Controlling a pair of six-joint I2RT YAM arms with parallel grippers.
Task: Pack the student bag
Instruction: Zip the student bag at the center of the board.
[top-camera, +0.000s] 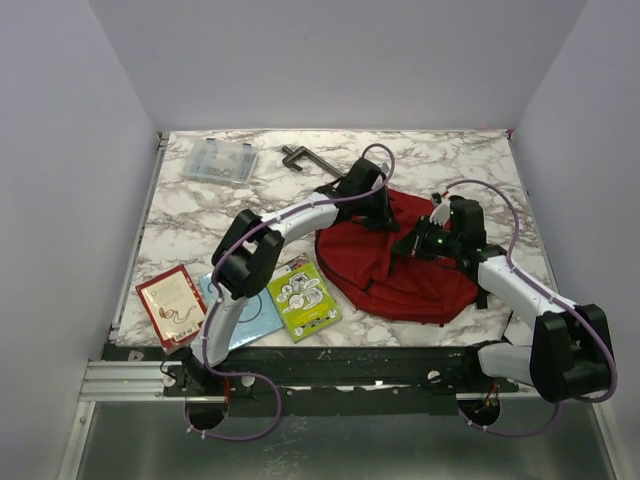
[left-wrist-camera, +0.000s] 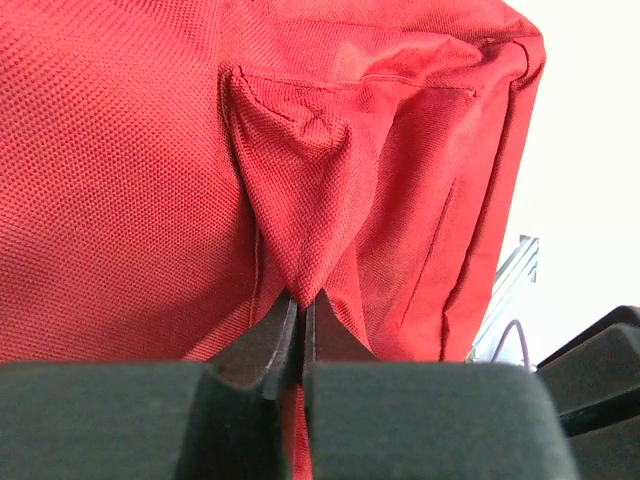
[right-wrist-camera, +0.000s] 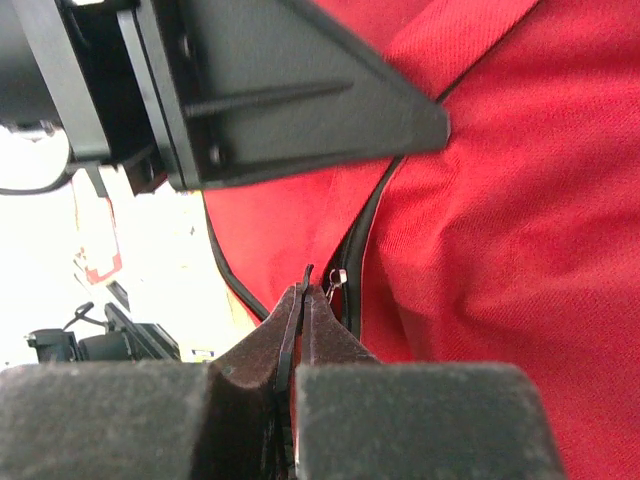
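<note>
Right end effector (right-wrist-camera: 300, 300) grips the zipper pull (right-wrist-camera: 305, 276), zipper (right-wrist-camera: 365, 220) running away ahead; left end effector (left-wrist-camera: 300, 305) pinches the student bag (left-wrist-camera: 120, 180).

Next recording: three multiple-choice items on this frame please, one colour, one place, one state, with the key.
1. Colour of the booklet nearest the student bag? A) green B) white C) black
2. Where is the clear plastic box? A) inside the bag B) at the near edge C) far left corner of the table
3. The left gripper is: A) wide open B) shut on a fold of the bag's fabric C) holding a booklet
Key: 1 A, it shows lime green from above; 2 C, it lies at the far left; 3 B, its wrist view shows a red fold pinched.
</note>
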